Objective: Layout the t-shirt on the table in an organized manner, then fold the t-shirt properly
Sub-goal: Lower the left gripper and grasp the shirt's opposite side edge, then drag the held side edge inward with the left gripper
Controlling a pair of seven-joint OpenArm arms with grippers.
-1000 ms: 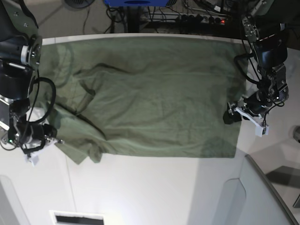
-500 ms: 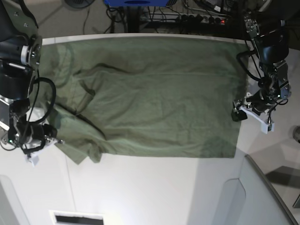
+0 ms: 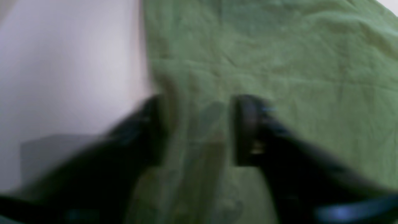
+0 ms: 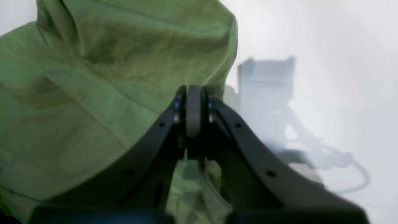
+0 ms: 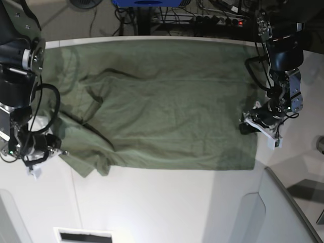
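- The table [image 5: 167, 202] is a large white top; a thin dark seam runs down it, and a grey panel [image 5: 283, 212] lies at its corner beyond the shirt's hem end.
- The t-shirt [image 5: 162, 106], olive green, lies spread flat on the table and covers most of its far half; shallow creases cross it, and one sleeve is folded in a rumpled flap beside the right pincer.
- The left pincer [image 5: 251, 124] sits at the shirt's straight hem edge. In the left wrist view, which is blurred, its dark fingers [image 3: 245, 130] stand a narrow gap apart, one over the shirt's edge and one over the cloth, with only cloth between them. Whether they pinch the cloth I cannot tell.
- The right pincer [image 4: 193, 109] is at the shirt's opposite end, by the sleeve. Its jaws are pressed together, and a fold of the green cloth is bunched up around and behind their tips.
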